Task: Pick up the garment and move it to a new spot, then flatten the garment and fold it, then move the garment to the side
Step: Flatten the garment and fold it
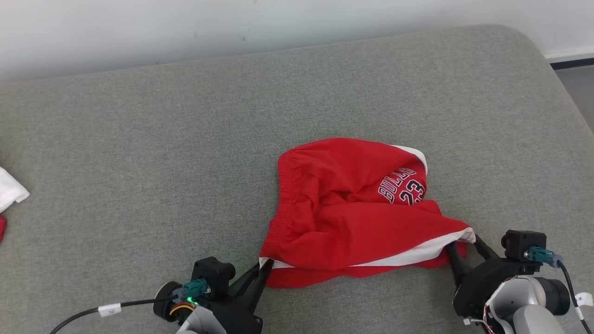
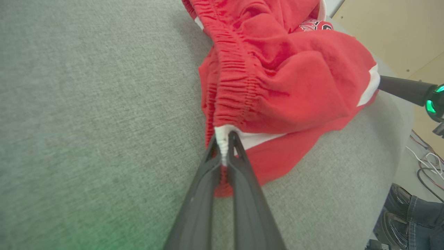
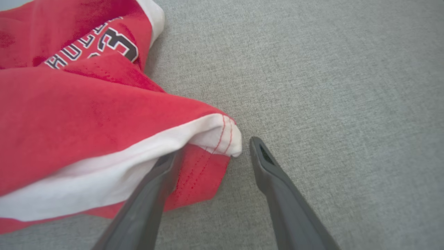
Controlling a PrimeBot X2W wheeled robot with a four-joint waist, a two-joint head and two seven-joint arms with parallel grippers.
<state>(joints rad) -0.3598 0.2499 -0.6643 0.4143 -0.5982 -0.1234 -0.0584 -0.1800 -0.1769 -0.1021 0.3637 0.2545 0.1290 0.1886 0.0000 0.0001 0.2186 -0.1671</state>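
Left gripper (image 2: 224, 137) clamped the waistband corner of the shorts (image 1: 352, 218); right gripper (image 1: 466, 250) gaped astride the hem, which I judged needed deeper seating.

The shorts (image 1: 352, 227) are coloured red, edged with white bands, and printed with dark, white-outlined lettering at the centre right of the frame. The cushion (image 1: 139, 139) is covered in plain grey weave. A white cloth (image 1: 9, 192) is seen at the left edge.
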